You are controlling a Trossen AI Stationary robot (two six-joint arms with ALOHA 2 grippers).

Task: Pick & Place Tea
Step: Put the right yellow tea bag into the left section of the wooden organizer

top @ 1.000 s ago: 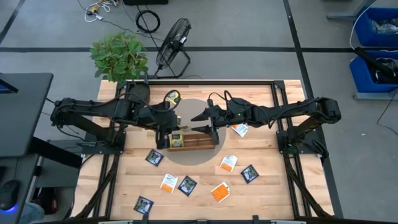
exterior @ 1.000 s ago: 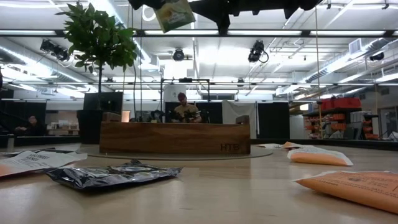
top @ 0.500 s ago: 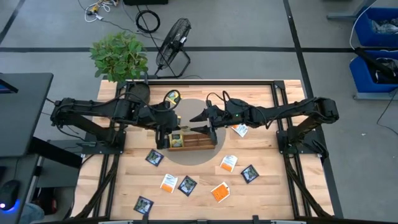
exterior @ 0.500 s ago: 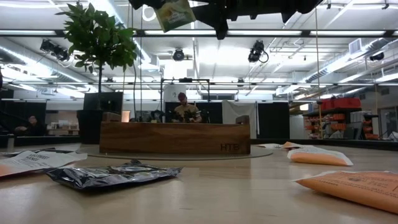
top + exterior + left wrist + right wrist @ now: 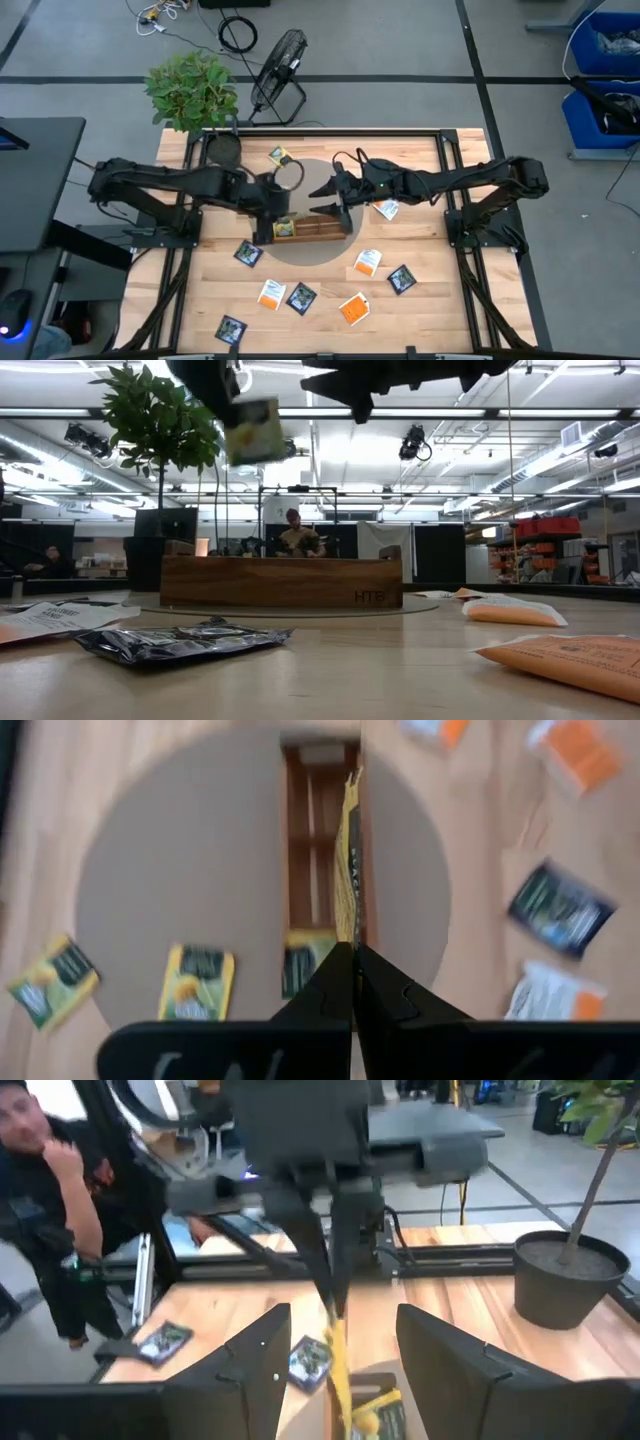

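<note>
A yellow-green tea sachet [image 5: 252, 430] hangs in the air above the long wooden tray [image 5: 318, 230], with my left gripper [image 5: 352, 970] shut on it. The left wrist view shows it edge-on [image 5: 350, 870] over the tray's slots [image 5: 318, 840]. Another yellow-green sachet [image 5: 284, 227] stands in the tray's left end. My right gripper [image 5: 328, 195] hovers open over the tray's middle, its fingers [image 5: 255, 1365] framing the hanging sachet [image 5: 335, 1360] without touching it. More tea sachets lie flat on the table. My left gripper pinches the sachet's upper edge [image 5: 350, 935] between its two shut fingers. The fingers slant downward from the table's left side. The sachet hangs below them, clear of the tray, with its flat faces upright.
Navy sachets [image 5: 248, 253] [image 5: 301, 297] [image 5: 401, 279] and orange ones [image 5: 368, 262] [image 5: 354, 308] are scattered over the table's near half. A yellow sachet [image 5: 279, 156] lies behind the tray. A potted plant [image 5: 190, 90] stands at the far left corner. A person [image 5: 40, 1200] stands beyond the table.
My left gripper has sunk toward the tray and tipped further downward, carrying the yellow-green sachet. In the low view the sachet has dropped from the top edge to well below it. The right gripper has stayed in place and open.
</note>
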